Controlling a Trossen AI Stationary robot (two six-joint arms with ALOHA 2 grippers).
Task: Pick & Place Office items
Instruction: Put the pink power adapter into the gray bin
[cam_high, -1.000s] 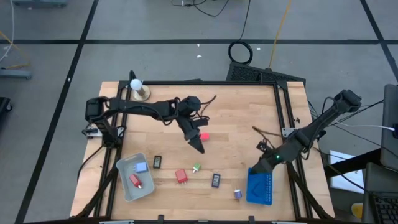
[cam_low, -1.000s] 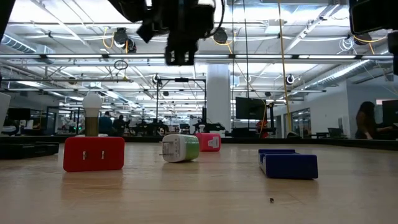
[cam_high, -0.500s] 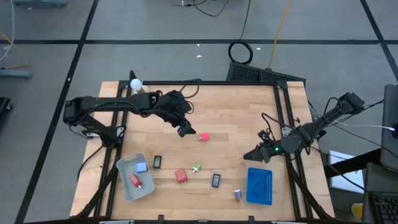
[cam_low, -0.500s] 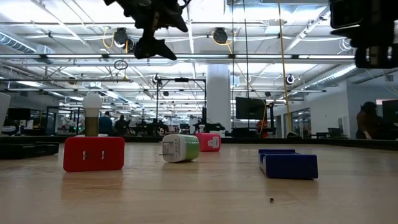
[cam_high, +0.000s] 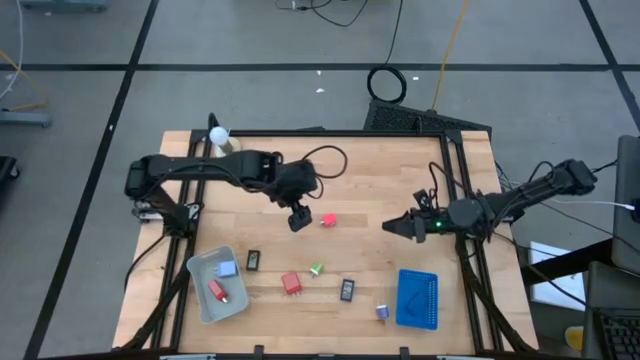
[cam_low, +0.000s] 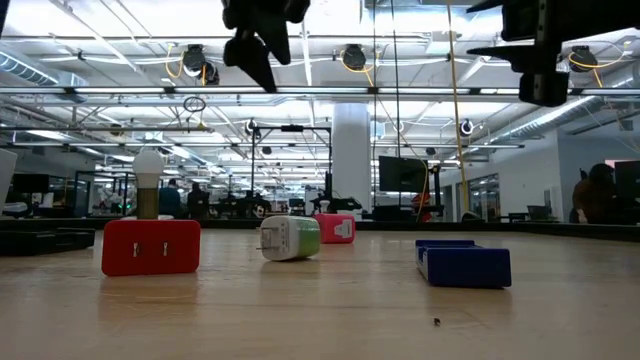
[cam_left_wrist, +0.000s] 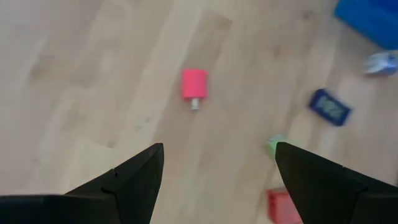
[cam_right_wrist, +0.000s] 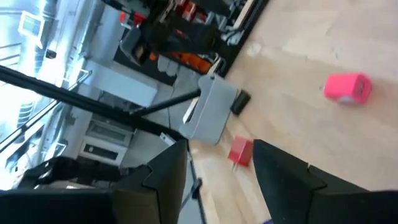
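Small office items lie on the wooden table: a pink block (cam_high: 328, 219) (cam_left_wrist: 194, 84), a red block (cam_high: 291, 283), a green-white bit (cam_high: 316, 269), two dark rectangles (cam_high: 253, 260) (cam_high: 347, 289) and a purple bit (cam_high: 382, 312). A light-blue block (cam_high: 228, 268) and a red piece (cam_high: 217, 291) rest in the grey tray (cam_high: 203, 302). My left gripper (cam_high: 298, 218) (cam_left_wrist: 217, 168) hangs open above the table just left of the pink block. My right gripper (cam_high: 392, 226) (cam_right_wrist: 221, 168) is open, raised, to the right of that block.
A blue tray (cam_high: 418, 298) sits near the table's near-right corner. A white ball on a wooden base (cam_high: 218, 135) stands at the far-left corner. Bare wood lies along the far edge. Black frame rails (cam_high: 452, 170) run along the table's sides.
My right gripper has swung from just above the blue tray toward the far edge and the table's left, ending beside the pink block's right. My left gripper has drawn back from over the pink block toward the far-left. No item has moved.
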